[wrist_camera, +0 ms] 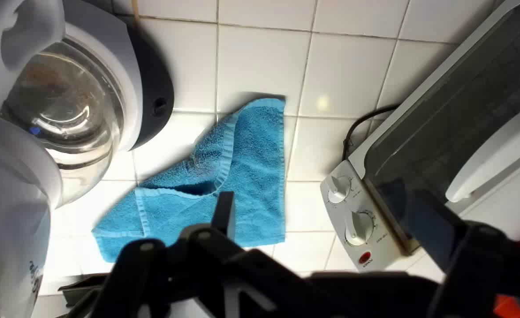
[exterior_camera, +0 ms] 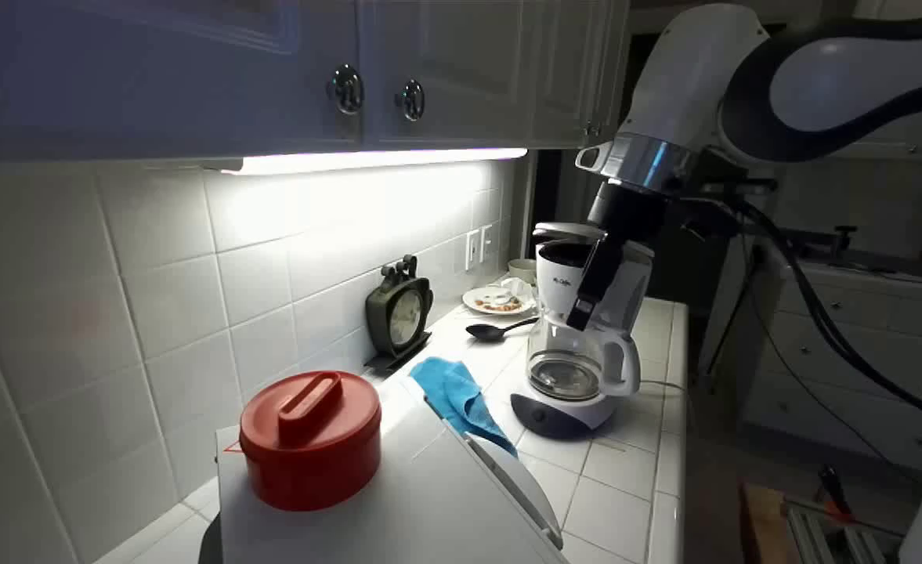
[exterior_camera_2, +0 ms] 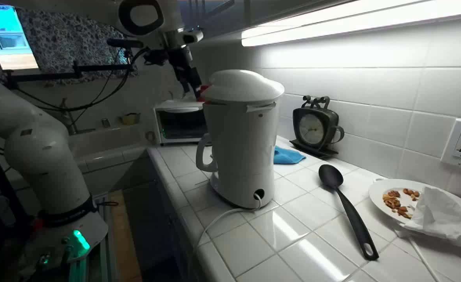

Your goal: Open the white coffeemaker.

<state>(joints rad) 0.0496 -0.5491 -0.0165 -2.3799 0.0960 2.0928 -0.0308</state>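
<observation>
Coffeemaker (exterior_camera_2: 240, 145) stands upright on the tiled counter (exterior_camera_2: 246, 243), near the blue cloth (wrist_camera: 260, 176) and the black spoon (exterior_camera_2: 349, 211) — in an exterior view a dark band (exterior_camera: 562, 252) shows under its white lid (exterior_camera: 566, 229). The gripper (wrist_camera: 326, 221) hangs between it and the toaster oven (wrist_camera: 445, 110) — fingers (wrist_camera: 223, 214) spread wide apart.

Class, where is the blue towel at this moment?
In the wrist view, the blue towel lies on the tiled counter between the white coffeemaker at left and the toaster oven at right.
</observation>
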